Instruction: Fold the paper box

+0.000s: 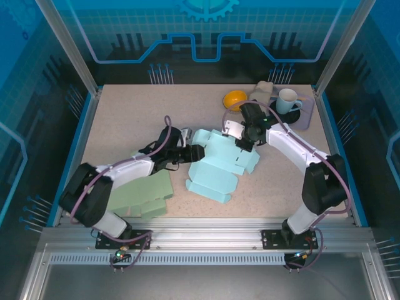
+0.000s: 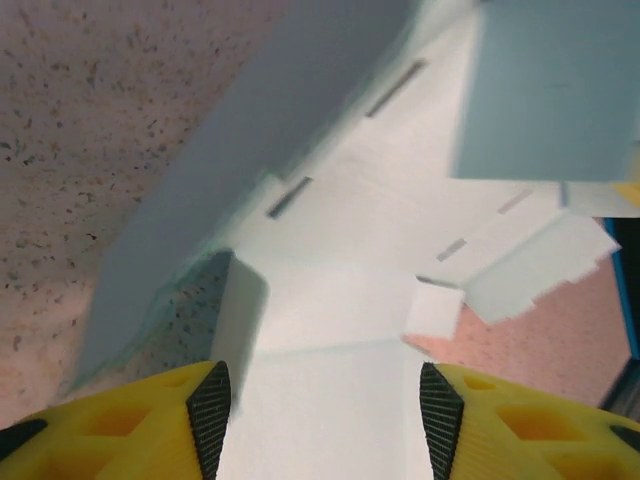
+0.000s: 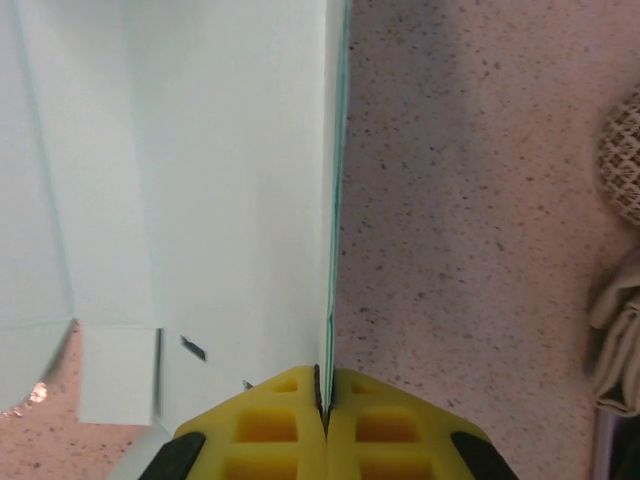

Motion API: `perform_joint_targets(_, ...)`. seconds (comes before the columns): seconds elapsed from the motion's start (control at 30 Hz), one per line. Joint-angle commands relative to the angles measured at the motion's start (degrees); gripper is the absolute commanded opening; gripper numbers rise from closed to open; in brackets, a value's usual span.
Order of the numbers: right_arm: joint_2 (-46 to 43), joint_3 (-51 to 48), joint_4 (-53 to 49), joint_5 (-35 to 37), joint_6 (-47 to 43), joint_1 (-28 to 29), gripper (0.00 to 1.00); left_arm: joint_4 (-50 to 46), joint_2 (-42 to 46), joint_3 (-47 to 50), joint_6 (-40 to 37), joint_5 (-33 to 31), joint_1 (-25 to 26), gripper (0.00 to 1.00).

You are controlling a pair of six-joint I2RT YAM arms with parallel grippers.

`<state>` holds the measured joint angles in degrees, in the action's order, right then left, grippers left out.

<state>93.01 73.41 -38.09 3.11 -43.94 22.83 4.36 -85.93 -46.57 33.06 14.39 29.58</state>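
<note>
Paper box point(image 1: 219, 159), right hand point(image 3: 322, 388) pinching its raised edge, left hand point(image 2: 325, 400) spread astride flap, open tabletop point(image 1: 125, 119) far-left

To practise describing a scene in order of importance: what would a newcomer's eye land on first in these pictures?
The pale blue paper box, half unfolded mid-table, with both arms reaching in. The jaws of the right arm pinch one raised flap edge; those of the left arm stand apart over another flap. An orange bowl glows at the far edge.
</note>
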Motion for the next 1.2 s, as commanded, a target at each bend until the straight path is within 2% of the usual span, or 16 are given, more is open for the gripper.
perform_joint_targets(0.0,-3.96,-2.66,5.62,3.73,-2.92,0.42,0.0,-7.37,7.8,2.04,-1.33,-1.06,-0.51,0.57)
perform_joint_targets(0.17,-9.07,-8.56,14.08,5.58,-8.53,1.18,0.0,-16.36,17.19,0.67,-2.8,-1.43,-3.03,0.59)
perform_joint_targets(0.33,-14.31,-14.76,23.06,5.44,-14.74,2.59,0.0,-22.18,23.22,-1.79,-7.68,-7.76,-5.38,0.59)
perform_joint_targets(0.47,-18.24,-21.26,32.85,6.09,-22.54,4.49,0.0,-24.75,23.73,-2.78,-9.66,-13.44,-6.13,0.6)
perform_joint_targets(0.57,-19.44,-25.78,40.26,5.85,-27.6,5.25,0.0,-25.89,20.91,-3.64,-9.5,-15.09,-6.54,0.61)
perform_joint_targets(0.7,-18.78,-28.29,43.85,3.64,-30.8,5.61,0.0,-24.13,17.43,-2.99,-9.24,-13.99,-6.47,0.6)
perform_joint_targets(0.97,-15.0,-32.12,52.08,7.33,-30.79,6.79,0.0,-14.31,14.59,4.57,-7.11,-8.8,-6.17,0.56)
perform_joint_targets(1.17,-12.36,-32.96,52.72,6.59,-30.89,6.6,0.0,-9.48,11.45,6.16,-12.4,-11.32,-2.79,0.54)
